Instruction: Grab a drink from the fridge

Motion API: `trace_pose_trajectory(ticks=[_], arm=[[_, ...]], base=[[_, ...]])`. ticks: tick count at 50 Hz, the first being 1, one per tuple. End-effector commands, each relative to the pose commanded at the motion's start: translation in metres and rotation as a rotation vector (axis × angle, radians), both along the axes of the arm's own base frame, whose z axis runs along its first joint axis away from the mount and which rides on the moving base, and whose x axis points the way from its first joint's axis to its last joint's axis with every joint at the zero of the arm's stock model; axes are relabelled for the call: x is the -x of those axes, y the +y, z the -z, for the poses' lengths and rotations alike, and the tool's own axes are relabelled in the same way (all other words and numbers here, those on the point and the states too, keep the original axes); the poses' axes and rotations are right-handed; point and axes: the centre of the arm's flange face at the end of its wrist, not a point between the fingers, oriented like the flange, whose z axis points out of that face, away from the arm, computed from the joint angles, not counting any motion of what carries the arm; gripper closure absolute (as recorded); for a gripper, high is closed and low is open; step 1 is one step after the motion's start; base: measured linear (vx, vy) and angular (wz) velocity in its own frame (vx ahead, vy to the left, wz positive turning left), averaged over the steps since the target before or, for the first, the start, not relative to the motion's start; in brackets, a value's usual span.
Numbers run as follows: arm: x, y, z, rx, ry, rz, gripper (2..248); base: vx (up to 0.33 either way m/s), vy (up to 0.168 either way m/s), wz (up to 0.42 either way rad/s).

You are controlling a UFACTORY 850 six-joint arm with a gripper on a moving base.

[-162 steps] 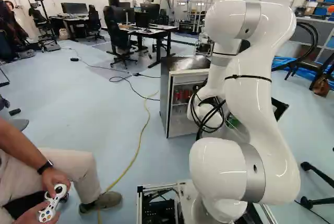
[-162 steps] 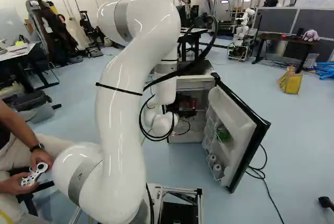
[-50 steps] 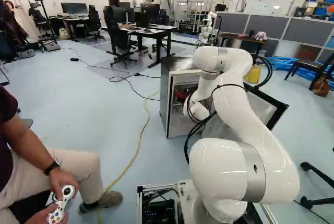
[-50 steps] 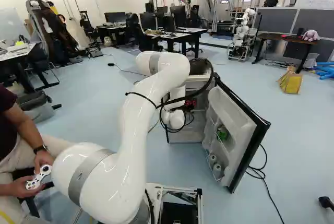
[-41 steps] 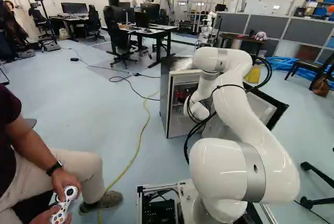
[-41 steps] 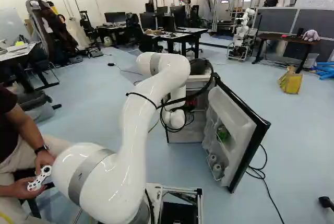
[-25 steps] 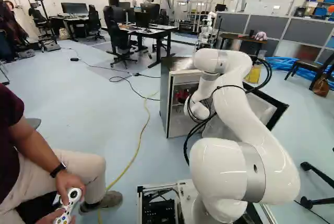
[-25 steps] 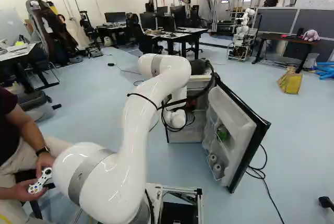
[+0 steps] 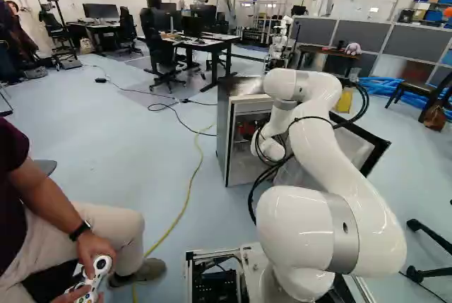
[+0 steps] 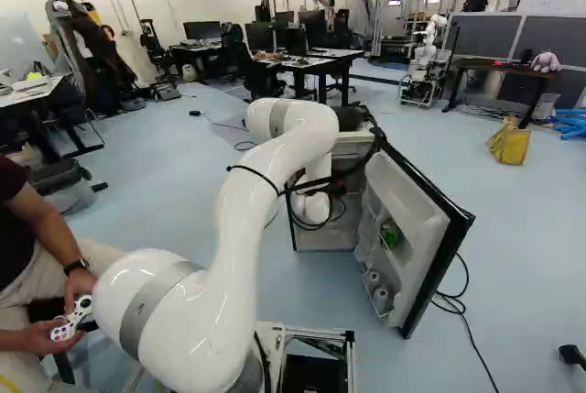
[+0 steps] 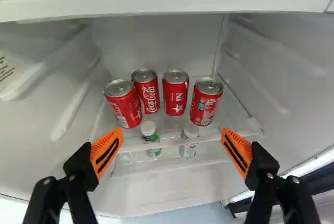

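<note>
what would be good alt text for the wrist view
Four red drink cans stand close together inside a white-walled fridge, ahead of the open tool with its orange pads. Two white-capped bottles show between the cans and the tool.

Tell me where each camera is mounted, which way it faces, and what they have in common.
Left base view: on the base, behind and left of the arm, facing ahead and slightly down; the arm stands right of the middle.
Right base view: on the base, behind and right, facing the same way; the arm stands left of the middle.
Wrist view: on the wrist, looking along the open gripper at four red cans; both fingers show.
Shared: both base views show one fridge with its door open.
</note>
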Motion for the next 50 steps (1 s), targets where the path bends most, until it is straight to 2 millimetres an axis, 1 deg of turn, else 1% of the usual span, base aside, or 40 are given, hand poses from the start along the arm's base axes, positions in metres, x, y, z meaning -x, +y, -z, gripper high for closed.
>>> trace_pose_trajectory(ticks=[50], arm=[[-0.023, -0.034, 0.01, 0.017, -0.051, 0.052, 3]], base=[[0.0, 0.0, 0.0]])
